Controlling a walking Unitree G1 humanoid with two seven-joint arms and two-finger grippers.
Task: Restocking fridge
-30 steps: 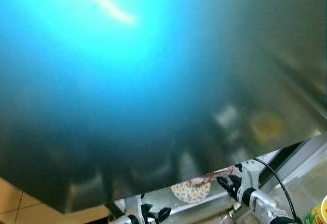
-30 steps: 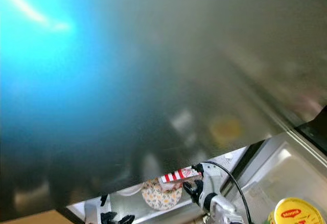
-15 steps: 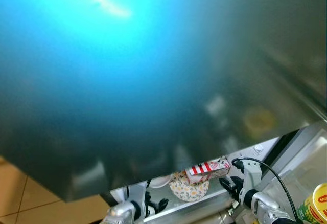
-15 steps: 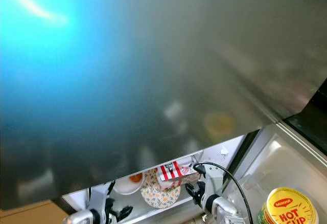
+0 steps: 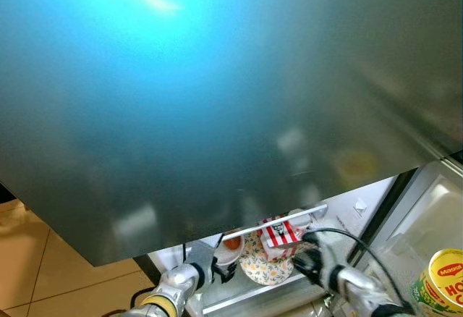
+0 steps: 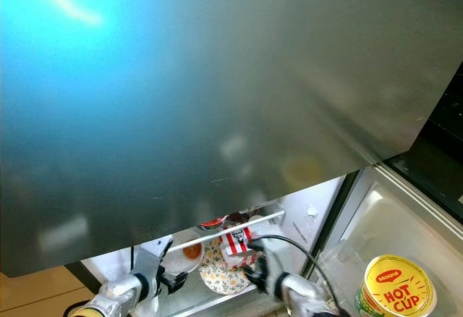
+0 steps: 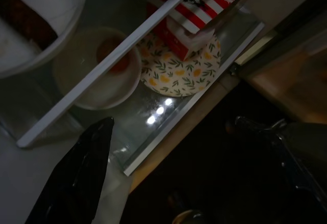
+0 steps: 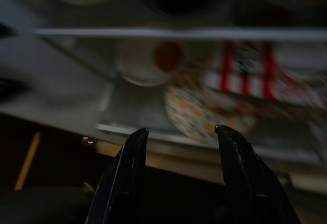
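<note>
Risk: right gripper (image 8: 180,132), fingers apart, nears shelf (image 7: 168,127) front edge; could knock red-striped carton (image 6: 237,242) off floral plate (image 7: 181,75).

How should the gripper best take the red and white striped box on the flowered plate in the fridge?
Grip the red and white striped box across its narrow sides, coming from the open front of the shelf. It lies on the flowered plate under a white shelf rail, which probably blocks reaching from above.
</note>
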